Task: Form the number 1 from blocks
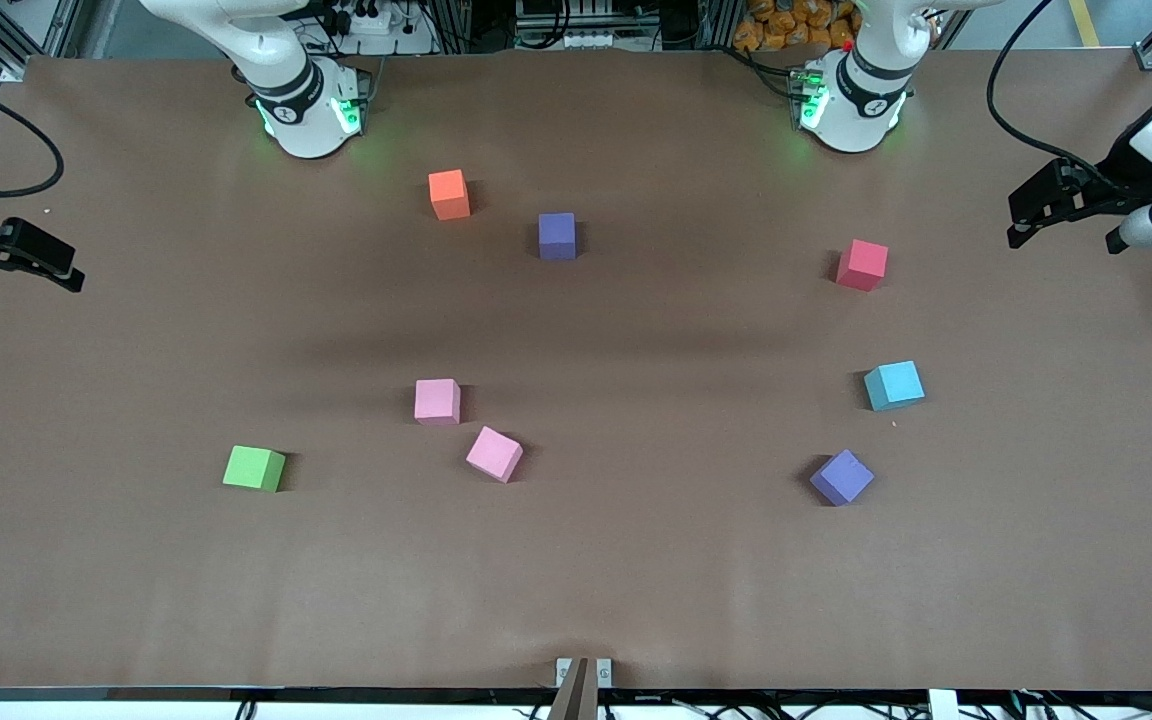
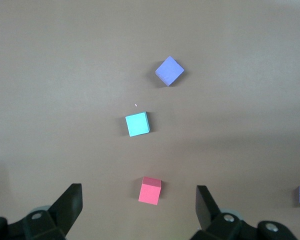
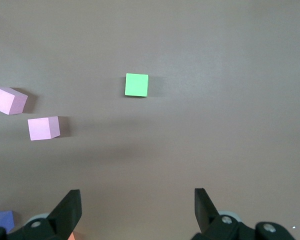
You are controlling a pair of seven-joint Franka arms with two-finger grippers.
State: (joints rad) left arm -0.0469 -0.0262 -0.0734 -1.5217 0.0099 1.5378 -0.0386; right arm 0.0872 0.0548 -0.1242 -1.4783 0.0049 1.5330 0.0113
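Note:
Several small cubes lie scattered and apart on the brown table (image 1: 636, 560). The green block (image 1: 255, 468) (image 3: 136, 85) and two pink blocks (image 1: 437, 401) (image 1: 494, 454) lie toward the right arm's end. The cyan block (image 1: 894, 386) (image 2: 137, 124) and one purple block (image 1: 842, 477) (image 2: 169, 70) lie toward the left arm's end. A second purple block (image 1: 557, 236) sits near the robots' bases. My left gripper (image 1: 1016, 222) (image 2: 139, 200) hangs open and empty over the left arm's end of the table. My right gripper (image 1: 36, 272) (image 3: 137, 202) hangs open and empty over the right arm's end.
An orange cube (image 1: 449, 194) sits beside the purple block near the bases. A red cube (image 1: 862, 265) (image 2: 150, 190) lies farther from the front camera than the cyan block. Black cables (image 1: 1026, 120) trail over both ends of the table.

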